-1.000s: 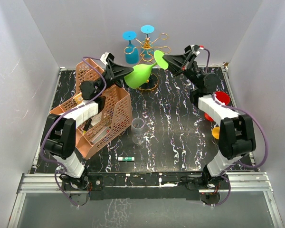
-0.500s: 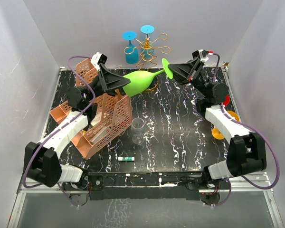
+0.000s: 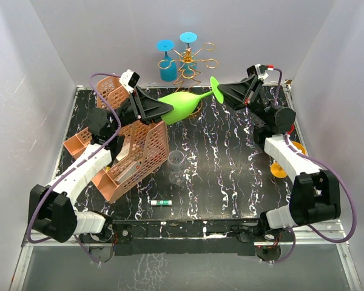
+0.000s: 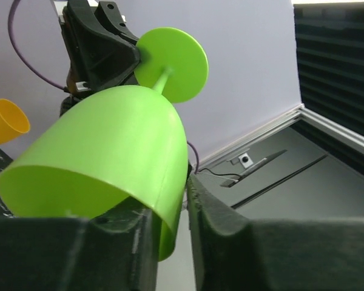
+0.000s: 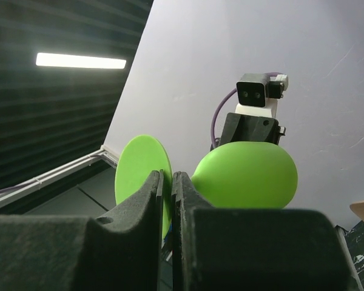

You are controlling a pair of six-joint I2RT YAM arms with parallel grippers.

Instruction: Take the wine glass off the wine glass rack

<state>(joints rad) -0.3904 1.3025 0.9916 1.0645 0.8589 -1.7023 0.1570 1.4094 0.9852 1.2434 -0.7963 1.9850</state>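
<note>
1. Nearest the arm bases, a small green-and-white tube is lying, and beyond it a clear glass point(image 3: 176, 165) is standing alone on the desk point(image 3: 224, 176), apart from both arms.
2. Beyond it, the left arm point(image 3: 85, 168) is stretching diagonally past the pink organizer point(image 3: 144, 148), having drawn back toward its base from its farther reach of a second ago. The right arm point(image 3: 286, 156) is angling inward from the opposite side.
3. Between them, the wine glass point(image 3: 181, 104) is hanging on its side in the air above the far half of the desk, bowl toward the left arm and foot toward the right.
4. The left fingers point(image 4: 242, 242), wider a moment ago, are now closing onto the bowl's rim, one inside the wall and one outside, and appear to be gripping it. The right fingers point(image 5: 97, 242) are staying clenched on the edge of the foot.
5. Farthest back, the wine glass rack point(image 3: 193, 63) is standing apart from the glass and carrying two blue glasses point(image 3: 167, 66). Judging from this, the removal is done and a hand-over seems to be under way.
</note>
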